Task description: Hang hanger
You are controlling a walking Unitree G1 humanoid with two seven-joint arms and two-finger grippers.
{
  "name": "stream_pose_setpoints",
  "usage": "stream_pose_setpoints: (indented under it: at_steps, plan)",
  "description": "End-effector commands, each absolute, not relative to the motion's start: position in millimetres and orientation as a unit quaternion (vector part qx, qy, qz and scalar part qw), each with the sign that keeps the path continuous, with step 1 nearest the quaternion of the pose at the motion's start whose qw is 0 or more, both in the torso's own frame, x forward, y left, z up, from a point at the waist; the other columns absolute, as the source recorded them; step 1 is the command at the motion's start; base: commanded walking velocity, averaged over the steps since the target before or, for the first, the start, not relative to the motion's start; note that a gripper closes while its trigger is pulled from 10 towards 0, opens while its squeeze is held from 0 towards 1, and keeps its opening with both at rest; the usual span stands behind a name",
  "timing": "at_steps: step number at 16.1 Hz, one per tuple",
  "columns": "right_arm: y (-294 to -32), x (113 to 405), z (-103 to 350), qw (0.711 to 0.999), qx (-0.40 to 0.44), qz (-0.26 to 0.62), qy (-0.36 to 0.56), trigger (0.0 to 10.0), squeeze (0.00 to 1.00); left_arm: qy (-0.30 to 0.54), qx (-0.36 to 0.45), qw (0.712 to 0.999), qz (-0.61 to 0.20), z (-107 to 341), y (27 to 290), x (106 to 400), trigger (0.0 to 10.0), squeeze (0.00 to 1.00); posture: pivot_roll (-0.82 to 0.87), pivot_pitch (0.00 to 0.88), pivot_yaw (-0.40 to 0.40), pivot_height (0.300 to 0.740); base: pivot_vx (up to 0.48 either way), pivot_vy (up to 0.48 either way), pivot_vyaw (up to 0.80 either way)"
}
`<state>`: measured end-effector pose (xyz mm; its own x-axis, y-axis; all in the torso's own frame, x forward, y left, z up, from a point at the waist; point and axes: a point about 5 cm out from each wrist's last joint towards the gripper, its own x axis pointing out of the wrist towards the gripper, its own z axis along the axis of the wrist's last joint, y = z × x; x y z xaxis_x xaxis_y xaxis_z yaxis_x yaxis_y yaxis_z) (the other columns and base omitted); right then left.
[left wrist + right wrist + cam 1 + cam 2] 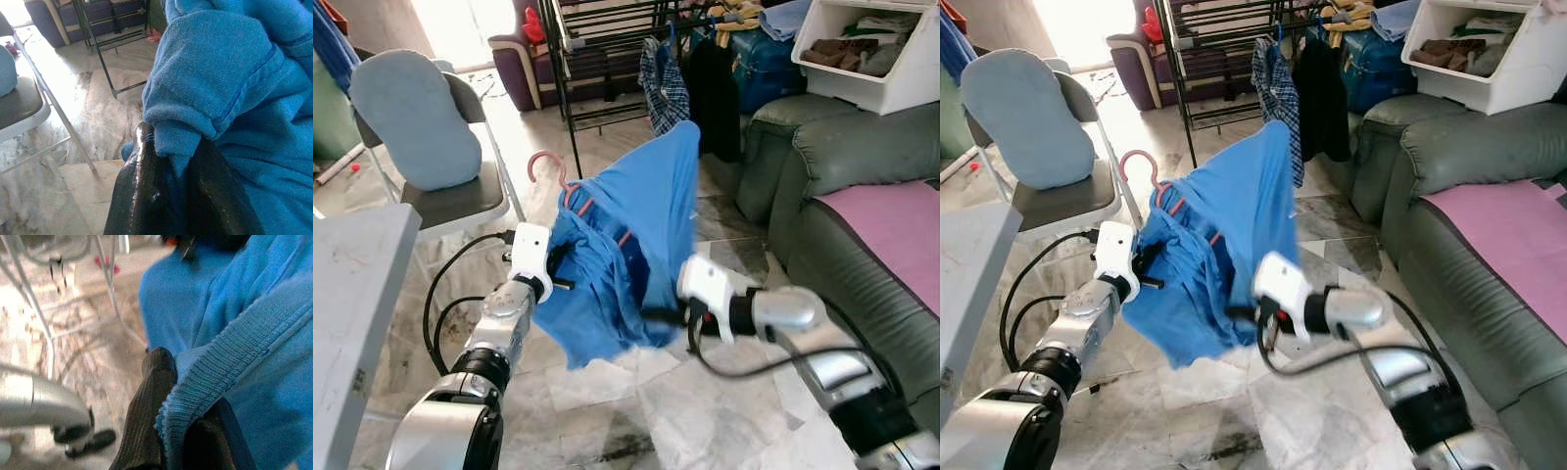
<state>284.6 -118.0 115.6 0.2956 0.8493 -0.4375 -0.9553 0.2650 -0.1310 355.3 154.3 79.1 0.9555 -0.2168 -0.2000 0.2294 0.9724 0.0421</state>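
**Blue shirt held up between both grippers**

While both arms reach forward over the marble floor (pixel 607 392), a blue shirt (pixel 636 245) hangs between them at the centre of the frame, one corner lifted high toward the drying rack (pixel 607 49) at the top. The shirt is on a pink hanger (pixel 546 166), whose hook sticks out just above and left of the cloth, with thin pink arms showing at the collar.

The left gripper (pixel 558 269), left of centre, is clamped on a thick fold of the shirt; its wrist view shows the cloth pinched between the two black fingers (pixel 142 186). The right gripper (pixel 671 315), just right of centre and lower, is closed on the shirt's ribbed hem, which runs between its fingers (pixel 151 421) in its wrist view.

A folding chair (pixel 440 186) with a light-blue cushion stands at upper left, a grey tabletop (pixel 352 264) edge at far left. A green sofa (pixel 842 196) fills the right side, with a white bin (pixel 871 49) above it. Dark clothes (pixel 690 88) hang on the rack.
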Motion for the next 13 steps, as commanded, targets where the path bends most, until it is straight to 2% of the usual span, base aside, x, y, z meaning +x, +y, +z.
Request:
stream_pose_setpoints:
  at_steps: [1,2,3,4,5,7,10,12,13]
  plan:
    - [-116.0,270.1,95.6,0.735,-0.255,0.604,0.172,0.0,0.00,0.034,-0.022,0.995,-0.086,116.4,154.1,373.8,0.0,0.00,-0.18,0.000,0.065,0.736,0.000,0.000,0.00]
    - [-122.1,268.0,88.7,0.721,-0.296,0.599,0.181,0.0,0.00,0.018,-0.023,0.995,-0.100,124.3,147.8,376.0,0.0,0.00,-0.18,0.000,0.065,0.736,0.000,0.000,0.00]
    - [-125.9,265.7,85.3,0.706,-0.330,0.600,0.182,0.8,0.00,0.004,-0.012,0.994,-0.111,130.1,143.7,377.0,0.6,0.00,-0.18,0.000,0.065,0.736,0.000,0.000,0.00]
    - [-128.1,269.4,86.4,0.714,-0.349,0.583,0.169,10.0,0.00,-0.027,0.005,0.991,-0.127,141.0,138.6,377.8,0.4,0.00,-0.18,0.000,0.065,0.736,0.000,0.000,0.00]
    - [-130.2,275.8,89.4,0.735,-0.345,0.562,0.155,10.0,1.00,-0.047,0.009,0.990,-0.134,148.2,136.4,378.2,0.0,0.00,-0.18,0.000,0.065,0.736,0.000,0.000,0.00]
    - [-137.2,283.1,94.2,0.745,-0.379,0.533,0.134,10.0,1.00,-0.057,0.012,0.990,-0.128,152.0,139.4,379.0,0.0,0.00,-0.18,0.000,0.067,0.736,0.000,0.000,0.00]
    - [-144.0,283.9,98.5,0.720,-0.430,0.531,0.125,10.0,1.00,-0.040,0.004,0.995,-0.087,149.7,153.1,381.6,0.0,0.00,-0.19,0.000,0.072,0.736,0.000,0.000,0.00]
    - [-149.0,289.4,104.7,0.730,-0.428,0.520,0.113,10.0,1.00,-0.073,0.069,0.990,-0.101,157.4,151.0,379.2,0.0,0.00,-0.18,0.000,0.072,0.736,0.000,0.000,0.00]
    - [-150.2,290.6,107.0,0.731,-0.429,0.519,0.110,10.0,1.00,-0.073,0.076,0.989,-0.103,156.9,150.8,378.6,0.0,0.00,-0.18,0.000,0.072,0.736,0.000,0.000,0.00]
